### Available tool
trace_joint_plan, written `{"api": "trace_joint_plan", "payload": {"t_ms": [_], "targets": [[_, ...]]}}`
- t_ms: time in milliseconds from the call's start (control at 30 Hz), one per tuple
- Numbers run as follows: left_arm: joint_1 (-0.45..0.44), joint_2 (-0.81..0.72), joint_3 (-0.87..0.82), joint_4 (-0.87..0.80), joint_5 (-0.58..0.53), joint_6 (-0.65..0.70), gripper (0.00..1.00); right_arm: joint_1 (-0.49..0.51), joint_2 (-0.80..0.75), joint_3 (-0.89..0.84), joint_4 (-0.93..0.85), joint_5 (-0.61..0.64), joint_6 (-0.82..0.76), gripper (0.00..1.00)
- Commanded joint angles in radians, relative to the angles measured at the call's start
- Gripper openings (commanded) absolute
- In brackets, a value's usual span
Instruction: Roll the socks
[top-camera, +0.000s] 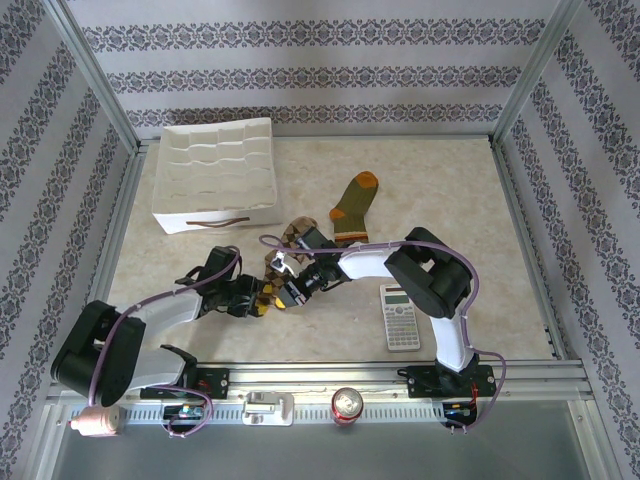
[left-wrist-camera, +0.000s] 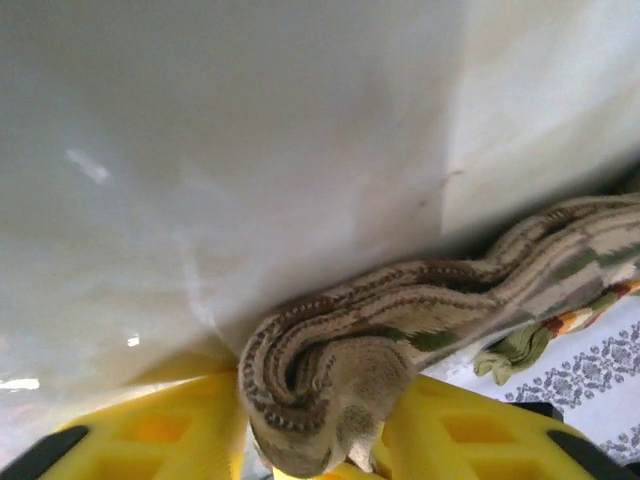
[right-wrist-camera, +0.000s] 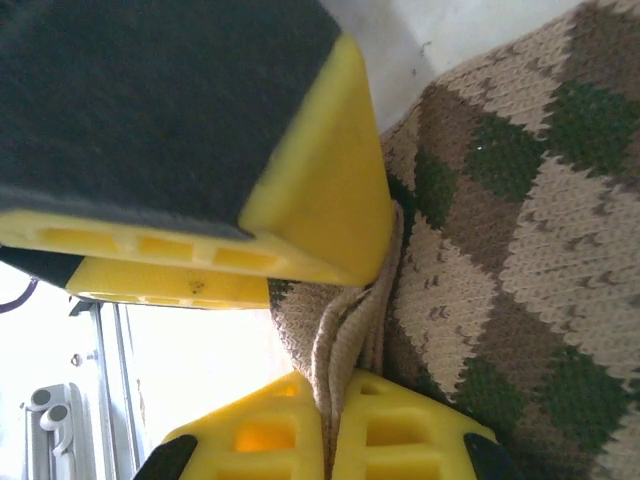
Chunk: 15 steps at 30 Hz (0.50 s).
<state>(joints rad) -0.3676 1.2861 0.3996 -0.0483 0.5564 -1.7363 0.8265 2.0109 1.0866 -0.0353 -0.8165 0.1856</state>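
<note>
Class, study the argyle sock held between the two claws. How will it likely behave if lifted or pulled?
Probably floppy: the argyle sock curls and bunches in the left claw. Likely grippy rather than slippery: coarse knit shows where the right claw pinches a fold. Probably light, being soft thin fabric, and unlikely to break or roll away.

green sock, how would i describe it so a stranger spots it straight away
On the pale table, look right of the white divided tray. The green sock lies flat there, near the middle. Its olive body and orange tip set it apart from the brown argyle sock, bunched between the left tool and right tool.
</note>
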Motion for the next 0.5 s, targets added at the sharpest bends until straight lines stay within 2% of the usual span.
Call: {"api": "trace_joint_plan", "payload": {"t_ms": [0,200,267,333,367,467], "targets": [[-0.021,0.045,0.041,0.002,-0.026,0.014,0.23,-0.004,0.034,-0.015,-0.062,-0.011,0.021,0.00],[-0.030,0.007,0.023,-0.158,-0.018,0.051,0.00,-0.003,-0.013,-0.049,-0.045,0.018,-0.009,0.00],[-0.030,-0.019,0.012,-0.206,-0.016,0.058,0.00,-0.001,-0.064,-0.091,-0.001,0.059,-0.032,0.09],[-0.030,-0.041,0.006,-0.251,-0.016,0.061,0.00,0.005,-0.146,-0.161,0.077,0.118,-0.068,0.27],[-0.030,-0.049,0.007,-0.266,-0.016,0.062,0.00,0.016,-0.191,-0.195,0.103,0.163,-0.099,0.32],[-0.029,-0.058,0.016,-0.324,-0.013,0.069,0.00,0.107,-0.372,-0.343,0.216,0.422,-0.282,0.49]]}}
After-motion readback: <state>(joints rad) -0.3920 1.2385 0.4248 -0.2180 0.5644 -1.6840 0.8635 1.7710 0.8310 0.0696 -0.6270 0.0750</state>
